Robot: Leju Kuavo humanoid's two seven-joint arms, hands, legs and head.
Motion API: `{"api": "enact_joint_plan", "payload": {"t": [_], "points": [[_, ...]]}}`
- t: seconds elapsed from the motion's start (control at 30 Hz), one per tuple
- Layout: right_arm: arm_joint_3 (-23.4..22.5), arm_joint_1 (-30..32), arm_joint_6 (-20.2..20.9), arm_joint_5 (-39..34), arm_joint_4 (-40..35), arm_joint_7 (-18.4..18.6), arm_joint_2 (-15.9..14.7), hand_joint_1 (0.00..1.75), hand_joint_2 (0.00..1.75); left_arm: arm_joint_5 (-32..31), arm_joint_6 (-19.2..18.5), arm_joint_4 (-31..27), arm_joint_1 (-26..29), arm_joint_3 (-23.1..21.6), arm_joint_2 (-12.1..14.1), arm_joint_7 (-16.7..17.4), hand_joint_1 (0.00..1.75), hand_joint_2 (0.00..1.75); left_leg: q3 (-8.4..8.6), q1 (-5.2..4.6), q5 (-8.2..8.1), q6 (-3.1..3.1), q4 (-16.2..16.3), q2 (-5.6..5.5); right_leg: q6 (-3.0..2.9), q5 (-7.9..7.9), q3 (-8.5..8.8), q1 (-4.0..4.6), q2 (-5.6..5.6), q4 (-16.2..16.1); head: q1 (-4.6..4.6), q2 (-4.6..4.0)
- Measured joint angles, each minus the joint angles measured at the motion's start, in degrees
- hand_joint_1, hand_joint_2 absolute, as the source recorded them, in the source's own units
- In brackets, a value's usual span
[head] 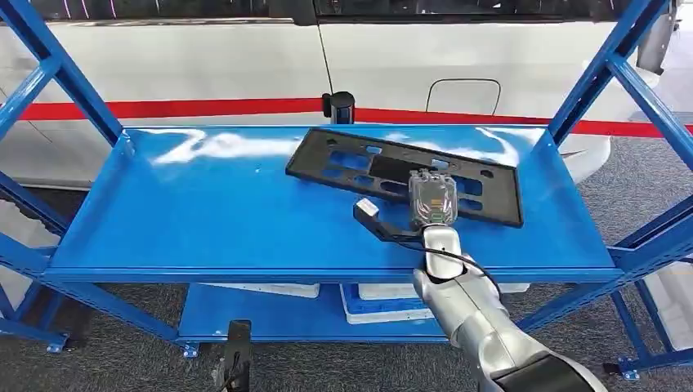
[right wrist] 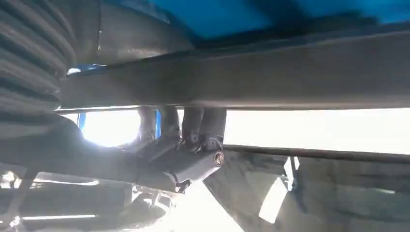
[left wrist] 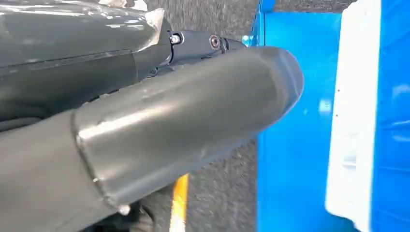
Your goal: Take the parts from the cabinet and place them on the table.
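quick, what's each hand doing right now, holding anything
Left hand: holds nothing visible; open or closed cannot be told.
Right hand: gripping the near edge of the black panel on the shelf.

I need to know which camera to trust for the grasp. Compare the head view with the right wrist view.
Head view alone: the whole blue shelf, the white vehicle behind it, and white trays on the lower level. Right wrist view alone: the underside of the part's near edge, close up, with fingers hooked around it. Both show the right hand on the black part.
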Motion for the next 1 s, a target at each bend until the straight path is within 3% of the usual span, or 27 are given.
{"api": "enact_joint_plan", "payload": {"t": [0.13, 0.2, 0.3, 0.33, 0.43, 0.57, 0.67, 0.7, 0.87, 1.0], "points": [[-3.06, 1.63, -0.94, 0.0, -4.04, -2.89, -0.37, 1.75, 1.75, 5.77, -0.31, 0.0, 0.02, -2.86, 0.0, -2.44, 0.0, 0.0, 0.0, 0.0, 0.0, 0.0, 0.0, 0.02, 0.0, 0.0, -0.01, 0.0, 0.01, 0.0, -0.02, 0.0], [-4.41, 3.1, -1.16, 0.04, -7.33, -3.32, -0.77, 1.75, 1.75, 6.99, -1.23, 0.07, 0.4, -4.55, 0.71, 0.52, 0.0, 0.0, 0.0, 0.01, 0.0, 0.0, -0.01, 0.01, 0.0, -0.01, 0.0, 0.02, 0.0, 0.0, -0.02, 0.0], [-7.6, 7.75, -0.76, 0.04, -17.92, -9.42, -2.56, 1.75, 1.75, 10.6, -11.22, 0.42, 3.26, -5.86, 7.11, -0.65, 0.0, 0.0, -0.05, 0.03, -0.06, -0.07, -0.03, 0.03, -0.03, -0.04, 0.01, 0.1, 0.02, 0.02, 0.05, 0.0], [-8.95, 8.62, -0.37, 0.09, -21.04, -11.62, -2.75, 1.75, 1.75, 11.68, -12.54, 0.66, 4.05, -5.85, 9.04, -0.89, 0.0, 0.0, -0.07, 0.04, -0.06, -0.07, -0.03, 0.2, -0.03, -0.03, -0.09, 0.09, 0.14, 0.02, 0.02, 0.0], [-11.1, 10.64, 0.96, 0.09, -30.28, -11.08, -3.58, 1.75, 1.75, 10.87, -12.15, 0.9, 5.61, -5.83, 12.07, -1.64, 0.0, 0.0, -0.06, 0.01, -0.06, -0.06, -0.1, 0.14, -0.04, -0.06, -0.24, 0.03, 0.08, 0.0, -0.07, 0.0], [-12.39, 12.17, 1.07, -0.15, -41.07, -12.98, -4.07, 1.75, 1.75, 10.98, -11.82, 1.07, 7.43, -6.16, 12.02, -1.92, 0.0, 0.0, -0.07, 0.04, -0.06, -0.06, -0.15, 0.23, -0.04, -0.06, -0.21, 0.02, 0.15, 0.01, 0.0, 0.0], [-13.05, 12.58, 0.68, -0.74, -46.3, -14.12, -4.37, 1.75, 1.75, 10.37, -11.56, 1.49, 8.13, -6.38, 12.02, -0.01, 0.0, 0.0, -0.07, 0.01, -0.07, -0.06, -0.14, 0.19, -0.04, -0.06, -0.2, 0.01, 0.13, 0.0, 0.0, 0.0], [-13.11, 12.58, 0.55, -1.0, -48.05, -14.64, -4.41, 1.75, 1.75, 9.98, -11.54, 1.53, 8.38, -6.4, 12.09, 1.02, 0.0, 1.75, -0.07, -0.01, -0.07, -0.06, -0.14, 0.21, -0.04, -0.06, -0.2, 0.01, 0.13, 0.0, -0.02, 0.0], [-13.07, 11.52, 1.03, -3.79, -56.18, -17.49, -4.5, 1.75, 1.75, 9.19, -10.49, 2.03, 9.16, -7.06, 12.22, 7.38, 0.0, 1.75, -0.07, -0.02, -0.06, -0.06, -0.14, 0.2, -0.04, -0.05, -0.18, 0.01, 0.12, 0.01, -0.02, 0.0], [-12.5, 8.41, 1.64, -7.83, -60.08, -19.21, -4.5, 1.75, 1.75, 8.89, -9.57, 2.14, 9.27, -7.73, 12.2, 10.32, 0.0, 1.75, -0.05, -0.02, -0.06, -0.06, -0.14, 0.19, -0.04, -0.05, -0.16, 0.01, 0.12, 0.01, -0.04, 0.0]]}}
